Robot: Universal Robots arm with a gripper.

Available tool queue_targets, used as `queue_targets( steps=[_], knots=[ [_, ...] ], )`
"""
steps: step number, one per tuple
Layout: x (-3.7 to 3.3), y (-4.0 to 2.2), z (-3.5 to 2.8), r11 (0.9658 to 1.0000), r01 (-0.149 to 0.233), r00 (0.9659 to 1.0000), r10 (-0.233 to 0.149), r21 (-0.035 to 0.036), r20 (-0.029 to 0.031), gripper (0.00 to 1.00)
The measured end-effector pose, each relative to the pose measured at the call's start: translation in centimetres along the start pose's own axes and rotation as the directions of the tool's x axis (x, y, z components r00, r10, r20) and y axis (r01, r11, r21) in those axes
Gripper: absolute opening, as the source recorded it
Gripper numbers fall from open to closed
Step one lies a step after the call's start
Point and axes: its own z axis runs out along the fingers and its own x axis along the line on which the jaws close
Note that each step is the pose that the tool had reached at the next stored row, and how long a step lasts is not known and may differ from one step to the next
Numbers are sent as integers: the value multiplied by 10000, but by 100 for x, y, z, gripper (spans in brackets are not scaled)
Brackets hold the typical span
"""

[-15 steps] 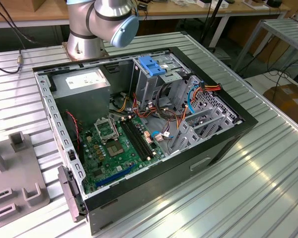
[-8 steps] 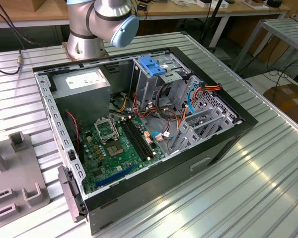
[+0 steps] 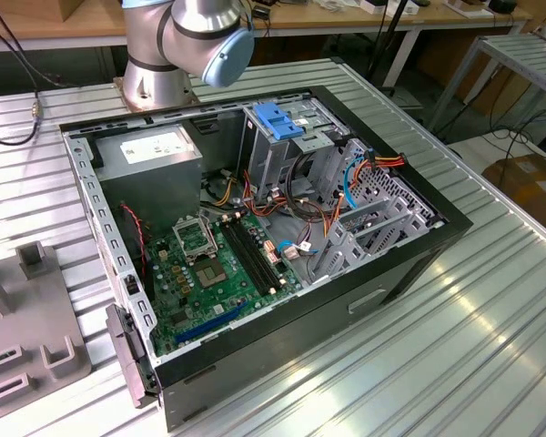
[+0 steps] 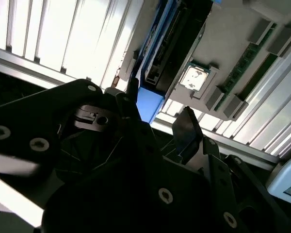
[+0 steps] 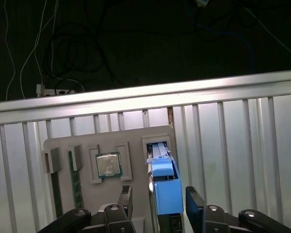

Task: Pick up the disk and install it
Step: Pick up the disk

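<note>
Gripper [image 5: 159,196] is over the grey fixture tray [image 5: 87,141], not over the PC. Jaws are wide, one finger [image 5: 126,198] on each side of the disk [image 5: 164,172]. There is a visible gap on both sides, so nothing is clamped.

The disk stands on edge in its slot along one side edge of the tray, blue carrier end towards the gripper. The second wrist view shows the same thing: the disk [image 4: 167,46] is in the slot and the carrier's blue end sits between the fingertips [image 4: 186,121].

Next pocket along the tray holds a CPU [image 5: 108,165]. Beyond that, RAM sticks [image 5: 76,187] sit in their own slots. CPU is between the disk and the RAM.

The tray sits on the slatted aluminium table [image 5: 233,145], near the table edge, with dark floor and cables past it.

In the exterior view, the open computer case [image 3: 300,337] lies mid-table with the motherboard [image 3: 218,264] exposed. The drive cage with a blue handle [image 3: 278,118] is at the case's far end. The arm base [image 3: 159,82] is at the table's far edge.
</note>
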Motion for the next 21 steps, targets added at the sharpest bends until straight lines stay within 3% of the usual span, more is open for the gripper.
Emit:
queue_targets(
  steps=[12,21],
  knots=[
    [-43,26,191,10000,83,10000,-83,6,2,56],
    [-68,42,289,10000,83,10000,-83,6,3,56]
  ],
)
